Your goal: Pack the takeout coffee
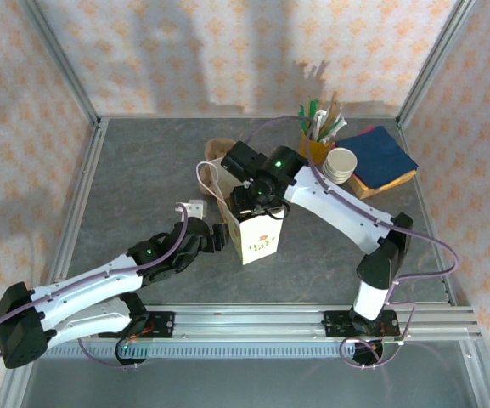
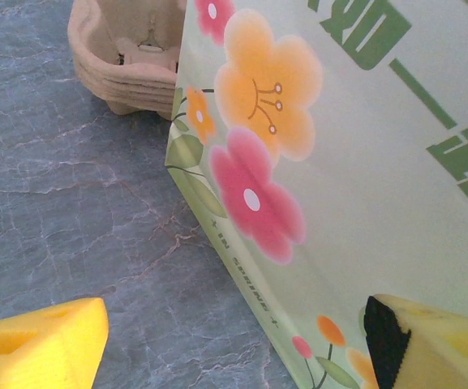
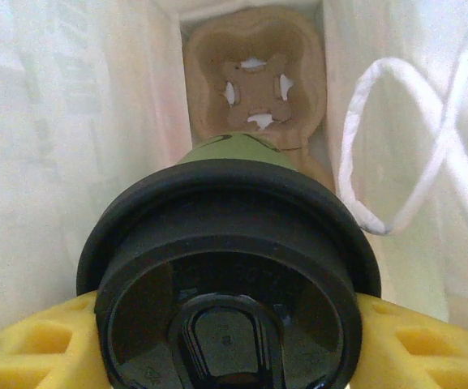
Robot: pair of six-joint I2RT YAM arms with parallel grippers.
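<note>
Grey, marble-veined stone covers the table (image 1: 143, 187), which is fenced by floral-papered walls (image 1: 185, 51) and an aluminium frame. Near the table's middle we see a tall paper bag (image 1: 259, 240) standing upright, pale with pink and orange flowers and green lettering. The right gripper (image 1: 256, 202) reaches down into the bag's open mouth. Its yellow fingers (image 3: 31, 352) press on either side of the takeout coffee (image 3: 229, 275), clasping it upright by the sides of its round black lid (image 3: 229, 211). The cup hangs inside the bag, above a brown pulp cup carrier (image 3: 254, 81) lying on the bag's floor, with a white cord handle (image 3: 396, 162) looping beside it. The left gripper (image 1: 216, 240) sits low at the bag's left side, jaws spread wide and gripping nothing. We cannot tell whether it touches the paper. Behind the bag, a stack of pulp carriers (image 2: 124, 57) rests on the table. At the far right corner stand a yellow cup (image 1: 317, 146) of sticks and straws, a stack of white cups (image 1: 340, 164) and a pile of napkins (image 1: 385, 155), blue on top.
</note>
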